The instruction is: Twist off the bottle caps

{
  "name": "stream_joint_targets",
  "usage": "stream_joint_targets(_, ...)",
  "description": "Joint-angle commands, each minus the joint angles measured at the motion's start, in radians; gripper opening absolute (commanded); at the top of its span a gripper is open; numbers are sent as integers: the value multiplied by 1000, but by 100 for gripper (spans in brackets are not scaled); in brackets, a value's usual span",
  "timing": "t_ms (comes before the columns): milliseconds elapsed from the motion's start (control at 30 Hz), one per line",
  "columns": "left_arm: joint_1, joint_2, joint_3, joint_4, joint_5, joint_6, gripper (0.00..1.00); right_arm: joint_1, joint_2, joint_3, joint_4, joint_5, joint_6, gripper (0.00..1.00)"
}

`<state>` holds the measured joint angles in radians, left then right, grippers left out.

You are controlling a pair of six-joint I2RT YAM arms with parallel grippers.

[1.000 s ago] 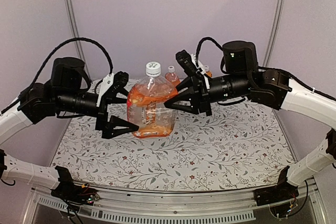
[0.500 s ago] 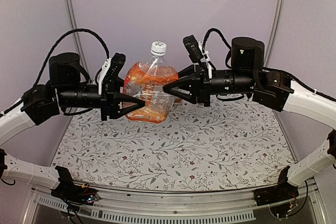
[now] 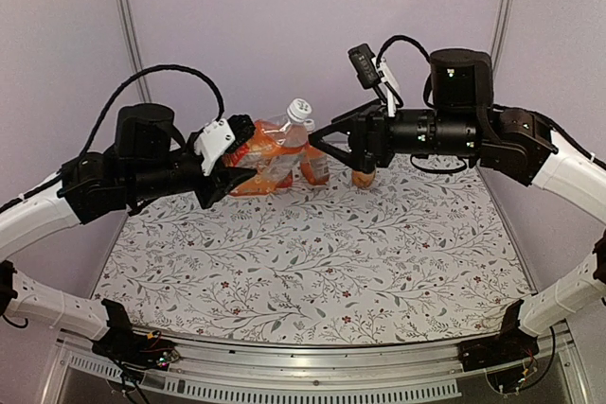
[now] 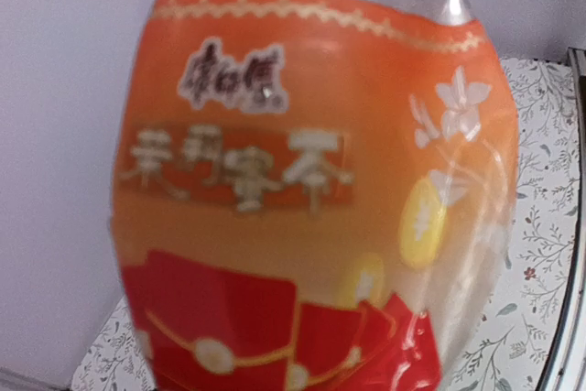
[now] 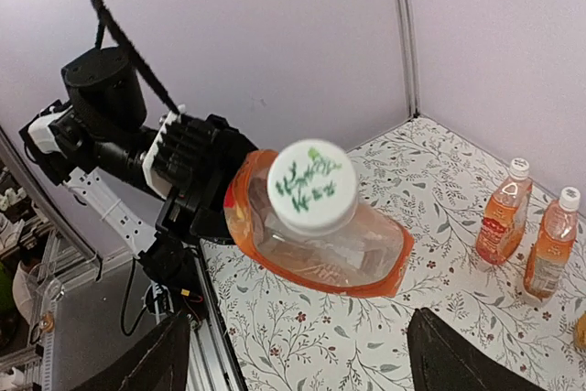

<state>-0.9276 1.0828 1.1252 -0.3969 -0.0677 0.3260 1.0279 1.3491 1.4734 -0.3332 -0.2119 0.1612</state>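
A large clear bottle of orange drink (image 3: 270, 153) with an orange and red label hangs above the table, tilted so its white cap (image 3: 299, 109) points at the right arm. My left gripper (image 3: 237, 153) is shut on its lower body. In the left wrist view the bottle's label (image 4: 311, 190) fills the frame and hides the fingers. The right gripper (image 3: 327, 144) is open just right of the cap, not touching it. The right wrist view looks straight onto the cap (image 5: 312, 185), with the dark fingertips (image 5: 146, 363) at the bottom corners.
Three small capped bottles of orange drink (image 5: 504, 217) (image 5: 551, 244) stand near the back wall, one partly seen behind the right gripper (image 3: 315, 163). The floral table mat (image 3: 312, 272) lies below. Metal frame posts (image 3: 123, 35) stand at the back corners.
The right gripper has let go of the large bottle and opened. The left gripper closed on it and tipped it so the cap faces the right gripper.
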Motion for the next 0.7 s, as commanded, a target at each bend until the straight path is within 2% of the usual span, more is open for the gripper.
stream_joint_targets(0, -46, 39, -16, 18, -304, 248, 29, 4, 67, 163, -284, 251, 213, 81)
stream_joint_targets(133, -76, 44, -22, 23, -321, 295, 29, 5, 175, 307, -414, 231, 305, 77)
stream_joint_targets(233, -92, 45, -28, 25, -324, 311, 29, 4, 224, 350, -438, 223, 322, 68)
stream_joint_targets(667, -112, 50, -33, 24, -290, 315, 28, -2, 243, 370, -427, 88, 282, 0)
